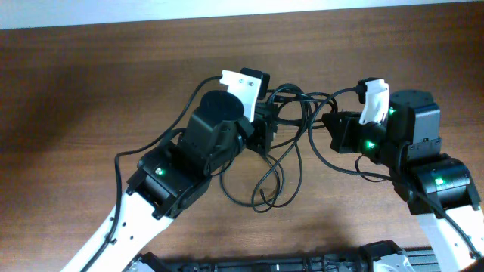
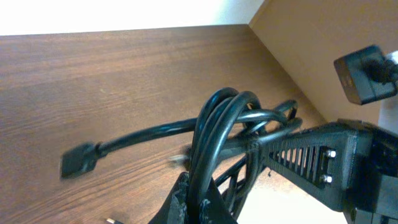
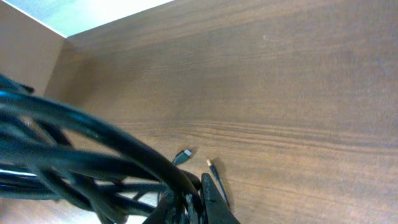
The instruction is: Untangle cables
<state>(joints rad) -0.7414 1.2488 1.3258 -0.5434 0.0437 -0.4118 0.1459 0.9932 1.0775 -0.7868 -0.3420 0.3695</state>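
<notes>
The black cables (image 1: 291, 143) hang in loose tangled loops between my two grippers above the brown table. My left gripper (image 1: 266, 125) is shut on a bunch of cable strands; in the left wrist view the strands (image 2: 214, 134) rise in a loop from the jaws (image 2: 200, 202), and a plug end (image 2: 79, 160) hangs over the wood. My right gripper (image 1: 333, 121) is shut on the cables on the other side; in the right wrist view thick strands (image 3: 93, 152) run into the jaws (image 3: 196, 202), with two small plug ends (image 3: 182, 155) near the table.
The wooden table (image 1: 91, 83) runs under both arms. A pale wall strip (image 1: 227, 7) lies beyond its far edge. Black equipment (image 1: 287, 263) sits at the near edge.
</notes>
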